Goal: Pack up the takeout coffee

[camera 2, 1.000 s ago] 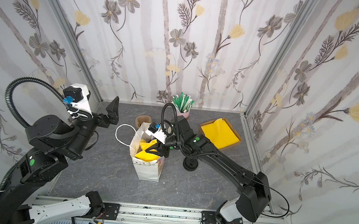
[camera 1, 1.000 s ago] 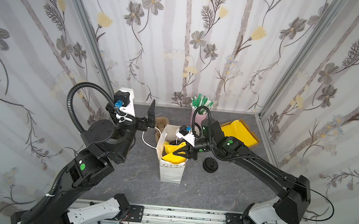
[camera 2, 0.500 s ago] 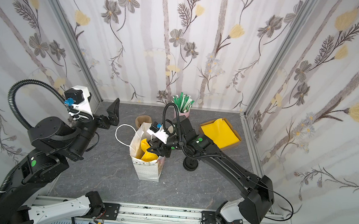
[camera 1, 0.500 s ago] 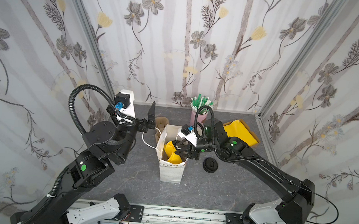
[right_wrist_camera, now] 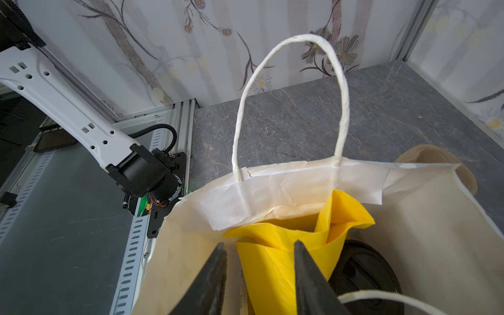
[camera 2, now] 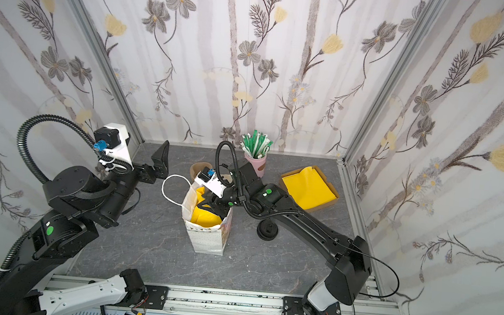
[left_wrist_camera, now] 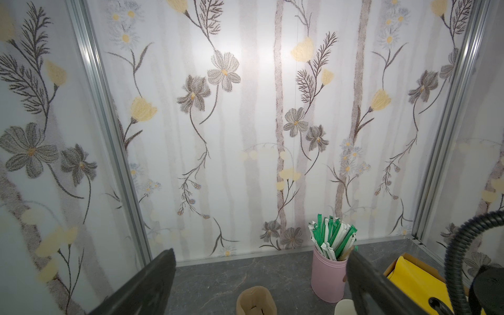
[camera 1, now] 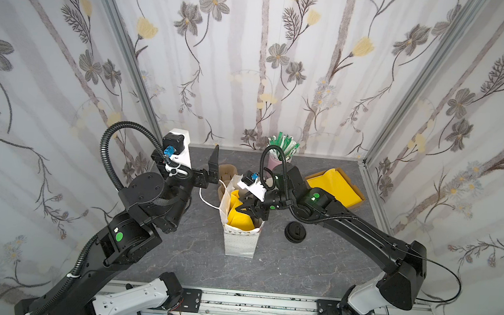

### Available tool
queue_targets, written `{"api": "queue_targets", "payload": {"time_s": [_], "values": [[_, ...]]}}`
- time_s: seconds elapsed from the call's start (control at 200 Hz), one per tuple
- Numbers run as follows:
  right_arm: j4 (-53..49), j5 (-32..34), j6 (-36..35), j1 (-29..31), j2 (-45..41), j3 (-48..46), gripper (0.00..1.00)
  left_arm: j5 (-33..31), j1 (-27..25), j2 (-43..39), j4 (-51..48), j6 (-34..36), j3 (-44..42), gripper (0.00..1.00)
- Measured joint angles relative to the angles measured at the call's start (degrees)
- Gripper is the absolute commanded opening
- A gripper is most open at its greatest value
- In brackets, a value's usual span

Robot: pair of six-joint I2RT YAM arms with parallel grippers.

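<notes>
Lately the yellow sheet (camera 1: 237, 221) has gone down: a second ago it bulged over the rim of the bag (camera 1: 240, 244) at mid-frame in both top views; now it sits folded inside the mouth. That reads as filler being tucked in; the right jaws hang over it, part spread astride a fold, pinching nothing that I can see. Meanwhile the left jaws have stayed spread wide and empty, raised left of the bag, by the brown cup carrier.

Already the coffee (right_wrist_camera: 362, 272) is in the bag; its black top shows at lower right of the right wrist view, just beside the sheet; so the packing looks nearly done, with perhaps only the sheet to settle. One loose lid (camera 1: 295, 232) lies on the table (camera 1: 281, 267) right of the bag.

No brand or writing can be read; the bag bears only small dots; the arms carry green spots.
</notes>
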Motion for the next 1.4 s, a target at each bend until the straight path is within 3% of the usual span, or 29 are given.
{"api": "queue_targets", "payload": {"time_s": [0.205, 0.33, 0.485, 0.645, 0.839, 0.984, 1.124, 1.259, 1.399], "values": [[1.4, 2.5, 2.4, -0.4, -1.8, 1.2, 0.40, -1.3, 0.4, 1.4, 0.9, -2.1, -1.2, 1.00], [3.0, 6.6, 5.9, -3.7, -7.8, 1.1, 0.42, -5.0, 3.4, 4.0, 1.4, -5.3, -1.4, 1.00], [9.1, 16.2, 8.5, -11.8, -18.8, -5.0, 0.52, -4.9, 16.9, 5.5, 2.1, -12.8, -4.1, 1.00], [14.3, 27.1, 9.3, -25.6, -27.7, -14.3, 0.65, 0.2, 32.4, 8.9, 4.6, -18.8, -7.8, 1.00], [24.8, 37.5, 11.5, -44.0, -35.3, -34.2, 0.71, 4.5, 43.5, 12.3, 11.7, -22.7, -17.9, 1.00], [34.4, 40.6, 11.9, -51.5, -37.7, -53.5, 0.72, 7.0, 45.7, 12.4, 21.9, -22.1, -31.7, 1.00], [45.7, 40.5, 11.6, -53.9, -38.5, -65.5, 0.74, 9.0, 46.0, 11.8, 31.9, -22.2, -44.1, 1.00], [58.2, 37.3, 10.1, -54.6, -37.1, -74.5, 0.75, 11.3, 46.0, 14.7, 39.9, -24.5, -51.4, 1.00], [69.3, 32.8, 8.7, -54.6, -33.7, -77.7, 0.76, 13.7, 45.9, 19.7, 48.2, -26.2, -57.1, 1.00]]}}
